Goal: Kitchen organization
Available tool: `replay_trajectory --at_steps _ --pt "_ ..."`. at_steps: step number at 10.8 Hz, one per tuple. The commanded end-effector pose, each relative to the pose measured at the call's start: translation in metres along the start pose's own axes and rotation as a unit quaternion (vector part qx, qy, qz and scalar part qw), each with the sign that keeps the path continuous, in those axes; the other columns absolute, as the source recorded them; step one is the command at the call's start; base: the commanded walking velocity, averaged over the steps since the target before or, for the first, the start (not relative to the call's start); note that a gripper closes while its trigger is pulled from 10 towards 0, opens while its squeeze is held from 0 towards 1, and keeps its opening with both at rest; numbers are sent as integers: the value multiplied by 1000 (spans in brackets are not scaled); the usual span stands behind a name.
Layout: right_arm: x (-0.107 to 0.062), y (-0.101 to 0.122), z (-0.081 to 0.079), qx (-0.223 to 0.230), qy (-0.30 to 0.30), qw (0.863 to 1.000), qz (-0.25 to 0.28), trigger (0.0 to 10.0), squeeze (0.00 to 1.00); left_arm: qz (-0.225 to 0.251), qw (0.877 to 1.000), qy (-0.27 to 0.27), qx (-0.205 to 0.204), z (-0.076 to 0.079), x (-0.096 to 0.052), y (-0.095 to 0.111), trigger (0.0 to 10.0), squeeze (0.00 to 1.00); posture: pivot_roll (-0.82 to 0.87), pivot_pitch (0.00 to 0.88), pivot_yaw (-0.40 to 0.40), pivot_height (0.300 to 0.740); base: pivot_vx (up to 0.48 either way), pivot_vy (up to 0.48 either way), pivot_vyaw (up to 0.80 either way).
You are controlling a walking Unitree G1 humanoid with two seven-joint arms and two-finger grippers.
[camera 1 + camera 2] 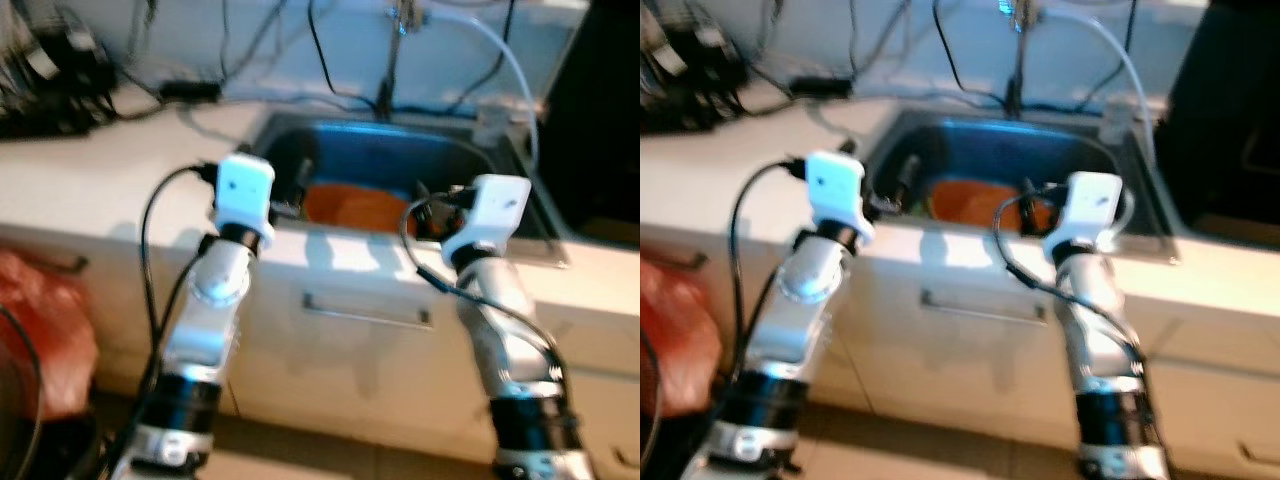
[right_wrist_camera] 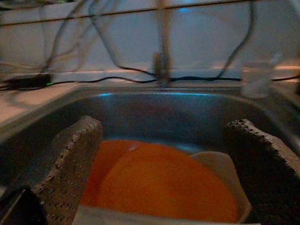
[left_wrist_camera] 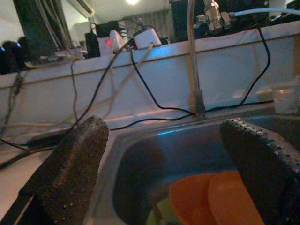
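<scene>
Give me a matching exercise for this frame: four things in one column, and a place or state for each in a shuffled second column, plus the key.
Things:
1. orange plates
2. faucet
3. red bag
4. left hand

Places or states:
A. open, held over the sink's near-left rim
B. lying in the sink basin
C. rising from the counter behind the basin
D. low down on the robot's left, in front of the cabinets

Pairs: 1-B, 2-C, 3-D, 4-A

Dim, soft blur throughout (bluish glare in the sink (image 1: 500, 160))
</scene>
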State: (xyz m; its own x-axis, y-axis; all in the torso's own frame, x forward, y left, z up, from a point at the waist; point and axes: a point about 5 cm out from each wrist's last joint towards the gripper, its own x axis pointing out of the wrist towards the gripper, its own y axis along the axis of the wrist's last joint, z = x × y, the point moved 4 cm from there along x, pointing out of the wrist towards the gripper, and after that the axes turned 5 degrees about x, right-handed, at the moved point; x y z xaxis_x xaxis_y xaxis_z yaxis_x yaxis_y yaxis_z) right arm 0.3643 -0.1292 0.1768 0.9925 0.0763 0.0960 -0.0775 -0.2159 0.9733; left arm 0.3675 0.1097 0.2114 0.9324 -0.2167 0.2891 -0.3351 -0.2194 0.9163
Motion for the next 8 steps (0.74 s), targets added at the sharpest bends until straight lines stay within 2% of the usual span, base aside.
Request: replay_trajectory --at_steps 1,4,8 --pt "0 3 7 -7 -9 1000 3 10000 0 1 1000 -1 -4 2 1 2 10000 0 39 0 1 740 0 -240 0" --pt "0 2 6 -11 -5 1000 1 10000 0 -6 1000 3 -23 3 0 -3 10000 0 36 0 -11 740 0 0 0" --pt "-1 -2 4 -14 2 1000 -9 10000 0 -17 999 10 -27 5 -1 -8 10000 0 33 0 -19 740 0 0 0"
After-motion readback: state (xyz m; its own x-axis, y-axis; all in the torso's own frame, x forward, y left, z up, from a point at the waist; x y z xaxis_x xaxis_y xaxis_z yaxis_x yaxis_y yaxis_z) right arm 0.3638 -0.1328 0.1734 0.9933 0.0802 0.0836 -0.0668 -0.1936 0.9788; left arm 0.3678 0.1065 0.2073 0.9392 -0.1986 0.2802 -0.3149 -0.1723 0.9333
